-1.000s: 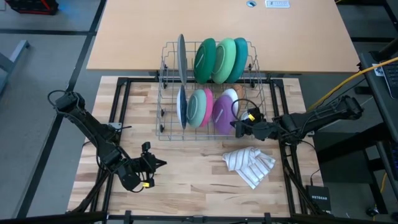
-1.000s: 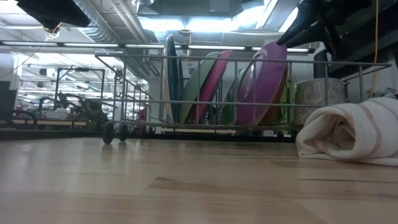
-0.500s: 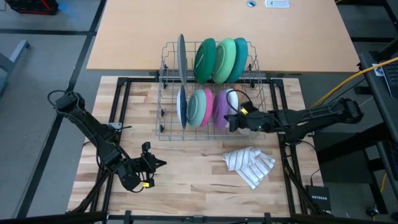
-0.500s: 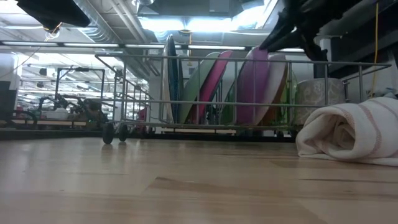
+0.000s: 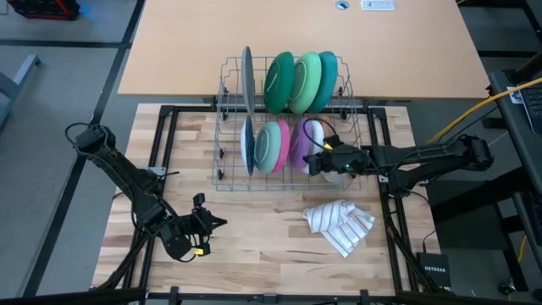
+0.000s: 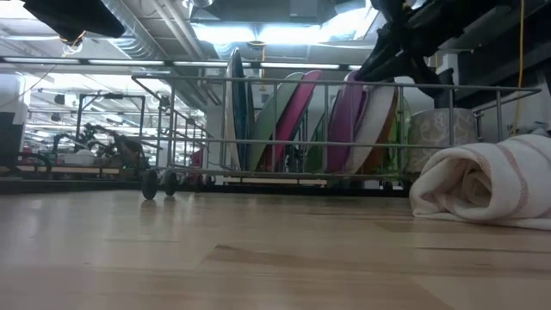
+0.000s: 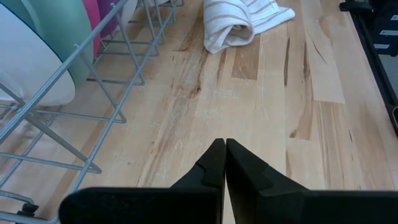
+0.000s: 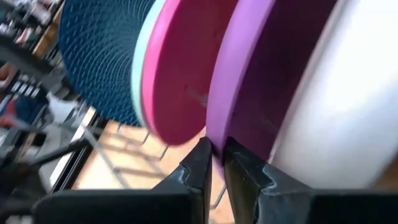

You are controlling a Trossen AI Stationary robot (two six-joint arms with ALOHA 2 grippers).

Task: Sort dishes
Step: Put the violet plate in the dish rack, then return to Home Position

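Pinching the stiff, light purple plate (image 8: 239, 81) by its slick rim, my right gripper's (image 8: 216, 163) jaws stay clamped; left gripper (image 7: 224, 163) shut.

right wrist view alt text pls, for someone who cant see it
The right gripper pinches the rim of the purple plate, which stands on edge between a pink plate and a white plate. A blue plate stands beyond.

The rack (image 5: 227, 127) at the frame's centre was thin bare metal wire, holding smooth, matt plastic dishes (image 5: 273, 146). Below it the table (image 5: 254, 237) was pale, grained wood planks, and the striped cloth (image 5: 339, 224) at lower right looked soft and woven
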